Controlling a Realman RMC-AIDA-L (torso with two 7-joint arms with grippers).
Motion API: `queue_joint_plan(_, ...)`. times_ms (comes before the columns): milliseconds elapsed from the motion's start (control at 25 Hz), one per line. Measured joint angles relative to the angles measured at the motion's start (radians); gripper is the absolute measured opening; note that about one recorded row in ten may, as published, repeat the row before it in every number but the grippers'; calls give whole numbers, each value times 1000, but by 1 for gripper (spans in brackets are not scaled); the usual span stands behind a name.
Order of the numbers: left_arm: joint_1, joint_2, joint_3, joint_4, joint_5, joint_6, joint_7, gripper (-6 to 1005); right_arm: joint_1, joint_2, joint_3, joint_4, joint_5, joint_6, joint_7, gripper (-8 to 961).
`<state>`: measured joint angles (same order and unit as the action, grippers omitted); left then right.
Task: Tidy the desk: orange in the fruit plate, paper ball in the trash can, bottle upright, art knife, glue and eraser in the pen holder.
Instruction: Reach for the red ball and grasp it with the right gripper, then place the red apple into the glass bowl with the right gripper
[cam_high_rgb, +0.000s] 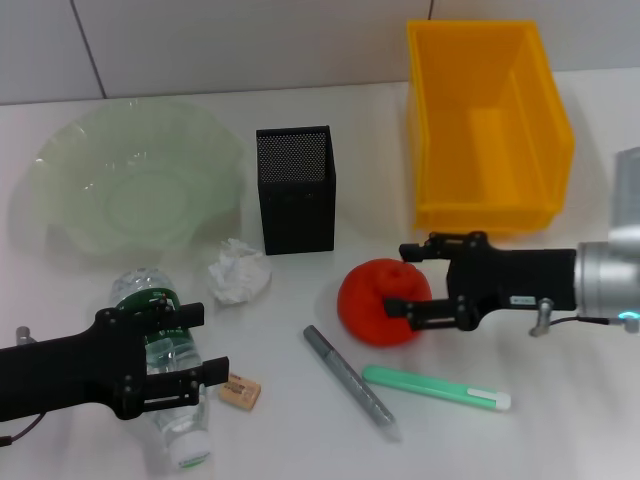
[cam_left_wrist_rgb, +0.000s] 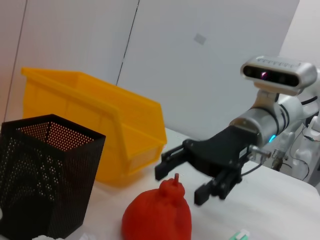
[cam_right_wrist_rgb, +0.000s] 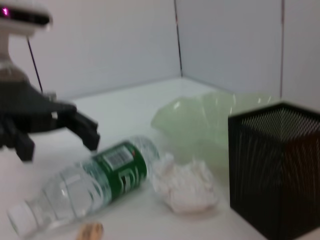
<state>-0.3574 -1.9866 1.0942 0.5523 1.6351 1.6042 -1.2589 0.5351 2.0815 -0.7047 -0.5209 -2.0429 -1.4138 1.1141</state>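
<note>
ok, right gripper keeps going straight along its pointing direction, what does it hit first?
Most likely the orange: the right gripper points toward the robot's left with fingers open above its near edge. The head view suggests contact is close.

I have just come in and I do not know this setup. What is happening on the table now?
A two-armed robot is tidying a desk. Its right gripper is open above the orange, which sits on the table. Its left gripper is open over the bottle, which lies on its side. The paper ball and eraser lie loose; the fruit plate and trash can hold nothing.
</note>
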Motion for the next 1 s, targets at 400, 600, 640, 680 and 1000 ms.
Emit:
queue_joint_plan(400,0,0,-1,-2,0,-6,16,802,42,-1,-62,43,-2,78,23,722)
queue_joint_plan(600,0,2,-1,1,0,-9,19,802,40,0,-63,34,1,78,15,457)
queue_joint_plan(640,0,3,-1,1,0,-9,20,802,39,1,-63,34,1,76,10,413)
queue_joint_plan(680,0,4,-5,1,0,-9,24,802,37,1,-60,32,2,68,3,370)
queue_joint_plan(1000,0,4,-18,4,0,-9,26,802,1,-3,-51,-21,71,-28,-1,216)
